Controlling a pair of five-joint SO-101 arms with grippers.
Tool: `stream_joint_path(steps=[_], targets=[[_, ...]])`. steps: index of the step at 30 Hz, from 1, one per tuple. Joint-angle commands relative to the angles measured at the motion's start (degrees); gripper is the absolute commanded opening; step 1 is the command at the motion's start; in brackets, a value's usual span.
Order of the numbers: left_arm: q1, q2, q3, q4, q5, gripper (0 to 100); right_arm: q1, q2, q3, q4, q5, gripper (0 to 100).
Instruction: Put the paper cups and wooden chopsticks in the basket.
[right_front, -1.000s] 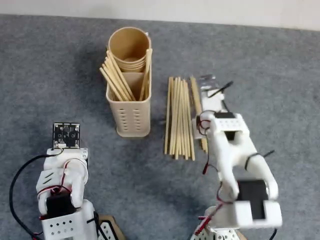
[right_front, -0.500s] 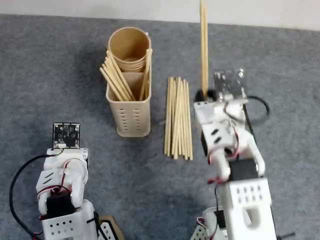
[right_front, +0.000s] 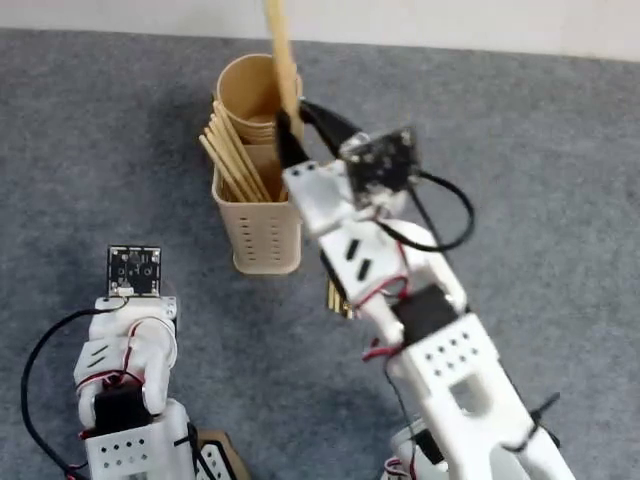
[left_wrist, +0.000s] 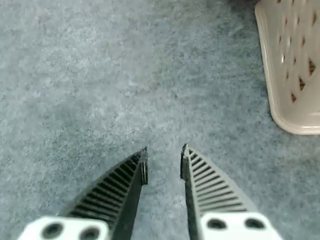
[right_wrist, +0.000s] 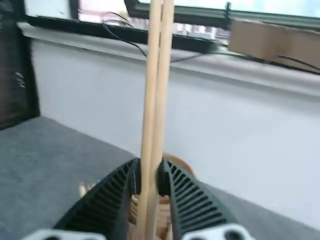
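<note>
Over the basket (right_front: 262, 240) by the table's (right_front: 560, 150) far edge, my right gripper (right_wrist: 149, 175) pinches two chopsticks (right_wrist: 156, 75) low down: light, stiff, likely to swivel, I reckon.

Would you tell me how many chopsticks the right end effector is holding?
2: one chopstick and a second chopstick pressed beside it, both upright in the right end effector over the basket; more could be hidden behind.
</note>
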Motion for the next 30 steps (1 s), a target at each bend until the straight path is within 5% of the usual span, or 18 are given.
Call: stream_joint_path(steps=[1, 14, 30], targets=[[0.92, -0.31, -0.22, -1.23, -0.44, 13, -2.77, 3.21, -1.63, -8.13, -0.53, 0.6], [0.92, -0.31, -0.22, -1.23, -0.44, 13, -2.95, 5.23, 14.90, -20.88, -0.26, 0.8], [0.84, -0.31, -0.22, -1.23, -0.44, 13, -0.75, 5.14, 6.64, -8.66, -0.53, 6.3]])
